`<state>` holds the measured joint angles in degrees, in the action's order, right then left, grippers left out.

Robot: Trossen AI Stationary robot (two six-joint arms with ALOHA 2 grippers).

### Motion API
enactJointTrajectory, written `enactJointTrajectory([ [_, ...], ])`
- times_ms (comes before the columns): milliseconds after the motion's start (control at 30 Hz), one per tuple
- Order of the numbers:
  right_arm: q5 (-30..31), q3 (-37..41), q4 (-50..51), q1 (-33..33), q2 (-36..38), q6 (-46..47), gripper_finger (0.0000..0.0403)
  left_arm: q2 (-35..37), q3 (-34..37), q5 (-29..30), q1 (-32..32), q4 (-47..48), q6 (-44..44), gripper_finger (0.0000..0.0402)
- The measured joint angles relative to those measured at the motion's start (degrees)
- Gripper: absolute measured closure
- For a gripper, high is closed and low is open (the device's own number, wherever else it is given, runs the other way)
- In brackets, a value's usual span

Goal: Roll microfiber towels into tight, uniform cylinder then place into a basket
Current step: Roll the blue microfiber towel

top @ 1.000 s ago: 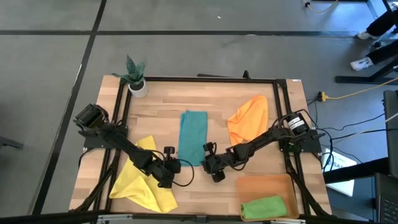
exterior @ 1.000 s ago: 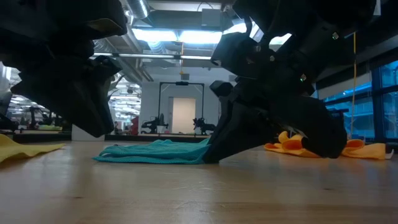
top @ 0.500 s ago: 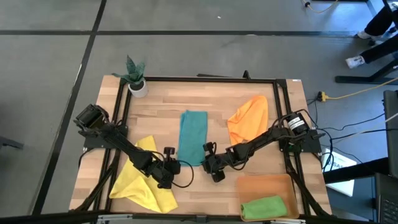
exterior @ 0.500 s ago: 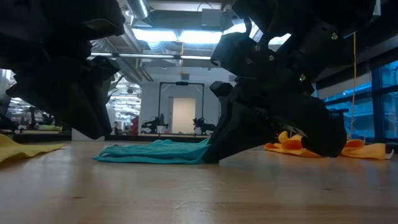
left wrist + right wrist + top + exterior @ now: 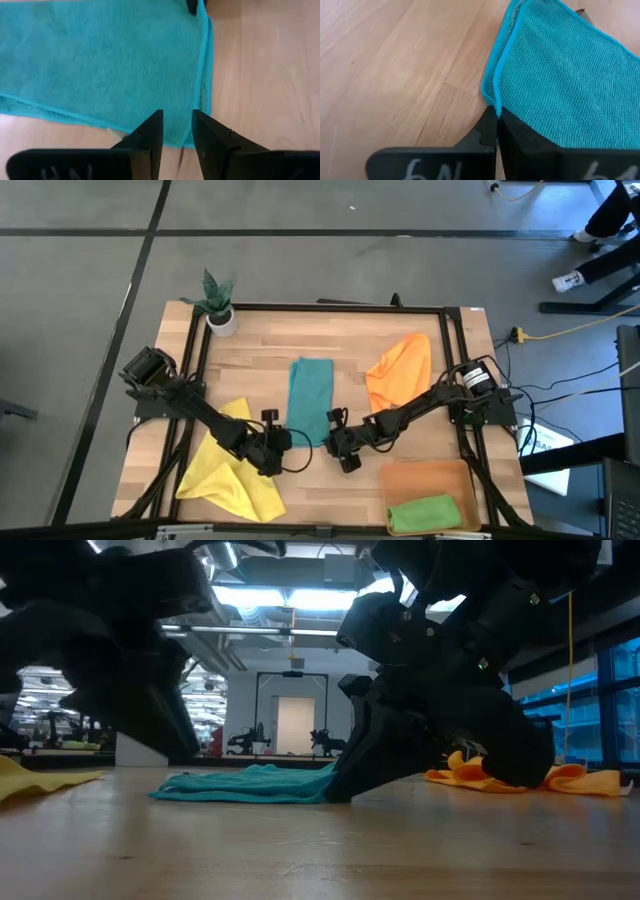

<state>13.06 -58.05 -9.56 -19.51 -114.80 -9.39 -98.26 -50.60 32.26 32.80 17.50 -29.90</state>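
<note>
The teal towel [image 5: 310, 398] lies flat as a long folded strip in the middle of the table, also shown in the low view [image 5: 250, 785]. My right gripper [image 5: 334, 436] is shut on its near right corner. My left gripper [image 5: 284, 441] is open with a narrow gap, and its fingers stand over the towel's near left corner [image 5: 165, 100]. The yellow towel [image 5: 236, 467] lies crumpled at the near left. The orange towel [image 5: 400, 370] lies bunched at the far right. The green towel [image 5: 425, 512] lies rolled in the basket [image 5: 425, 476]. My left gripper has its fingers [image 5: 152, 132] above the teal towel's near edge; I cannot tell whether they touch it. My right gripper pinches the towel's near right corner [image 5: 494, 102] between its two shut fingers, where two hemmed layers show. The fingers slant down from the table's right. The towel lies flat on the table.
A small white plant pot [image 5: 221, 318] stands at the far left corner. A dark frame [image 5: 330, 307] runs round the table top. Bare wood shows between the teal towel and the far edge and in front of both grippers.
My left gripper has gone a little toward the table's far edge, up to the teal towel's near left corner. The towel has kept its place.
</note>
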Motion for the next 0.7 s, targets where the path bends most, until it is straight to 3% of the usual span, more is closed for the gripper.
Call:
enactJointTrajectory([
  [700,0.11,0.0,0.02,0.0,0.0,0.12,0.0394,-0.04,5.36,-1.86,0.98,-7.82,4.8,0.0307],
])
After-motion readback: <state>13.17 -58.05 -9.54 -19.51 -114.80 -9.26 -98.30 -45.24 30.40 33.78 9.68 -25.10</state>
